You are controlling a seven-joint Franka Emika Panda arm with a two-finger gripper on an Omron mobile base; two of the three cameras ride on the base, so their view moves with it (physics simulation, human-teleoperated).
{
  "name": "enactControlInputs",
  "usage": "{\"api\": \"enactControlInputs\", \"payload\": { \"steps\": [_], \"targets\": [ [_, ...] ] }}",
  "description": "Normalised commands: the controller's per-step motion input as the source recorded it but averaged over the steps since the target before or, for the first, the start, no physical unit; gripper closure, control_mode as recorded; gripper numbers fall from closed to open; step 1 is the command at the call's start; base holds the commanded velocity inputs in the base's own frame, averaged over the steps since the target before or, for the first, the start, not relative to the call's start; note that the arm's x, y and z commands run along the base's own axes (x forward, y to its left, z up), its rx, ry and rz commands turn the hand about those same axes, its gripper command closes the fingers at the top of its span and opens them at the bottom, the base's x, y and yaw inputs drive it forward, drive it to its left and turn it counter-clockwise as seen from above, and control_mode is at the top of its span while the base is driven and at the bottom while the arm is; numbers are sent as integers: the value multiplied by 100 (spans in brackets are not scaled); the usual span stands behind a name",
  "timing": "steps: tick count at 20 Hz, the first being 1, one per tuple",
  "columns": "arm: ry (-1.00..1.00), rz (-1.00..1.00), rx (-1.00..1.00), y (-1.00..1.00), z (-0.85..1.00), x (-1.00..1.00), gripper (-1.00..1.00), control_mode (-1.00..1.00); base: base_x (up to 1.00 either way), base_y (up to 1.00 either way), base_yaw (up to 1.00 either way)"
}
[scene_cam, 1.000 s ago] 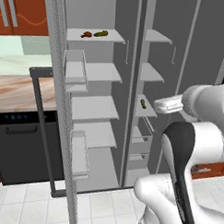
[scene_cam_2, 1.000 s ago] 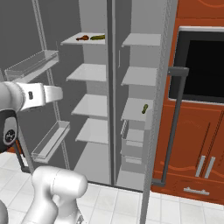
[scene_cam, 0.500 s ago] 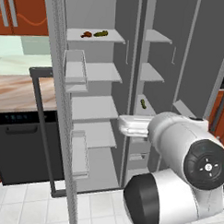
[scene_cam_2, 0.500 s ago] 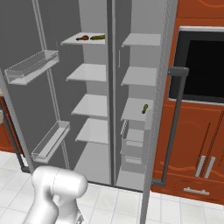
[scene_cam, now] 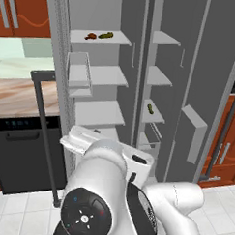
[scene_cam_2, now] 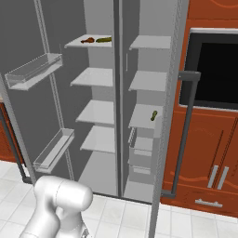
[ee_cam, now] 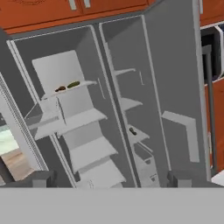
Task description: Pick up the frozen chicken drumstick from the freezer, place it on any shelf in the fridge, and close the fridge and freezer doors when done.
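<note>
Doors stand wide on both sides: the fridge door swung out to the left and the freezer door to the right, just as they stood a second ago. The view itself has not shifted, so we judge the base has stayed put. What has changed is the arm. A second ago it reached across at about the height of the middle shelves; now it is folded back and low, bulking close in front of the left base camera, well clear of the fridge and the freezer.

The hand now looks back at the whole open unit from a distance. The claw is spread fully wide with nothing between its tips.

On the fridge's top shelf, near its front edge, lies the drumstick, just beside a green pickle on its right. A second pickle sits on a short freezer shelf.

We read this as the placing step done: the drumstick is already in the fridge and the claw has let go and pulled back. What is left, in our judgement, is closing the two doors, and the retreat gives the arm room to swing round to a door's outer face.
</note>
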Motion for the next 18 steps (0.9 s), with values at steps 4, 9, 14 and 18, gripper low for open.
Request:
{"api": "enactControlInputs", "payload": {
  "steps": [4,9,14,18],
  "targets": [
    [0,-28,-2,62,-27,56,-100,-100,0,0,0],
    [0,-12,-6,27,-26,53,-100,-100,0,0,0],
    [0,-1,-10,0,-56,33,-100,-100,0,0,0],
    [0,0,0,8,-7,3,-100,-100,0,0,0]
  ]
}}
